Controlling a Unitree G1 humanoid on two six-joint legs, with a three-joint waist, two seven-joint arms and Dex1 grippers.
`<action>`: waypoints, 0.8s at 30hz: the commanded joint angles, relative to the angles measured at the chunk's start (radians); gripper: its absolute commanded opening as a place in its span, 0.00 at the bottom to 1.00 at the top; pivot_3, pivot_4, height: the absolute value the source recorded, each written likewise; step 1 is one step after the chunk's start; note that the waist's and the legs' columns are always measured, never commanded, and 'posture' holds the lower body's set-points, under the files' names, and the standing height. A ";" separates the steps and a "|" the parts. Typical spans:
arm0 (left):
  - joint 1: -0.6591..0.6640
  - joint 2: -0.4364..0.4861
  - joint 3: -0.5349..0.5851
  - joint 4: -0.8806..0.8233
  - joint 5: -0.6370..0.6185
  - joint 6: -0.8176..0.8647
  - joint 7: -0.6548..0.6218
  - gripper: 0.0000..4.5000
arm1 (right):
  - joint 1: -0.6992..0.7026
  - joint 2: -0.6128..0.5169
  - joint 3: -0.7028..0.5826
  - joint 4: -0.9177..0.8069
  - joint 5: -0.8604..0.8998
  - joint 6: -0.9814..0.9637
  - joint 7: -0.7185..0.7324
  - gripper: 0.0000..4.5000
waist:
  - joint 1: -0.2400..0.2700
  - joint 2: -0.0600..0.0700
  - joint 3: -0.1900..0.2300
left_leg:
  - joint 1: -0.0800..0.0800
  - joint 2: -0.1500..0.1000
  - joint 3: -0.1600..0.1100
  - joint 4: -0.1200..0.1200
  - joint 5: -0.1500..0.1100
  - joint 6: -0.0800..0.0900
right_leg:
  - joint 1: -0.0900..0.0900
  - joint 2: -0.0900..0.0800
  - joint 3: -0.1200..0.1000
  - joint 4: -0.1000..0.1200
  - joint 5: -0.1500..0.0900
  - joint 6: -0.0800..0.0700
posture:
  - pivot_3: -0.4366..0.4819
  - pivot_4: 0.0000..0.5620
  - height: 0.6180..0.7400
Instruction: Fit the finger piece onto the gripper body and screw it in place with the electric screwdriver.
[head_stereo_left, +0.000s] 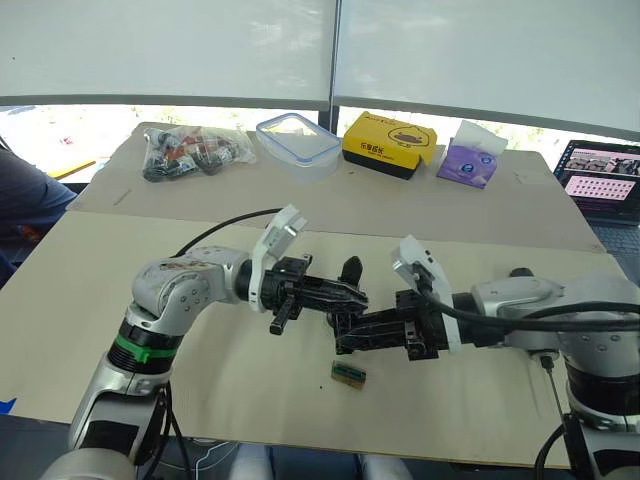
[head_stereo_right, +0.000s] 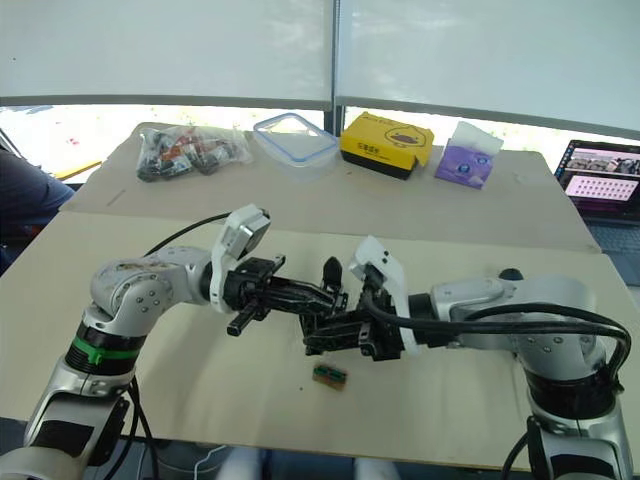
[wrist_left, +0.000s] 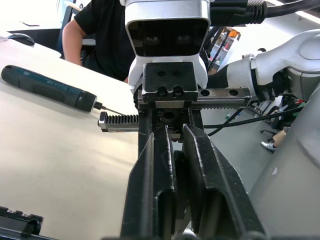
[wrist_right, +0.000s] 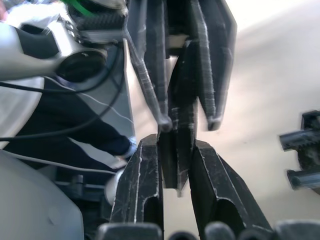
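left hand opening, right hand clenched on one small black tapered plastic finger piece (wrist_right: 176, 150) | above green-brown block (head_stereo_left: 348, 373) | risk: piece slips mid-handover, drops to tabletop (head_stereo_left: 120, 300)

Far on the beige surface (head_stereo_left: 470, 215): clear plastic bag of dark parts (head_stereo_left: 190, 152), clear lidded container (head_stereo_left: 297, 143), yellow box (head_stereo_left: 390, 143), purple tissue pack (head_stereo_left: 470, 157).

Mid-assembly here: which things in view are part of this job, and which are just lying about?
For the job: finger piece, clamped in the right gripper; gripper body, by the left gripper; electric screwdriver, lying on the table.

Lying about: green-brown block, clear container, yellow box, purple tissue pack, bag of parts, laptop.
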 joint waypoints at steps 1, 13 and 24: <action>0.020 0.026 0.047 0.004 0.062 -0.125 -0.034 0.60 | 0.034 -0.031 -0.052 -0.036 -0.034 -0.090 0.047 0.08 | 0.000 0.000 0.000 | 0.000 0.000 0.000 0.000 0.000 0.000 | 0.000 0.000 0.000 0.000 0.000 -0.001 | 0.48 0.27 1.00; 0.086 0.044 0.044 0.444 0.454 -0.813 -0.176 1.00 | 0.288 -0.079 -0.156 -0.083 -0.215 -0.407 0.251 0.08 | 0.011 0.000 0.000 | 0.000 0.000 0.000 0.001 0.000 0.000 | 0.001 0.000 0.000 -0.001 -0.001 -0.003 | 0.48 0.27 1.00; -0.040 -0.206 -0.057 0.854 0.665 -1.063 -0.096 1.00 | 0.363 -0.043 -0.097 -0.031 -0.441 -0.670 0.382 0.08 | 0.029 0.000 0.000 | -0.001 0.000 0.000 0.003 0.000 0.000 | 0.001 0.000 -0.001 0.001 0.000 0.001 | 0.48 0.27 1.00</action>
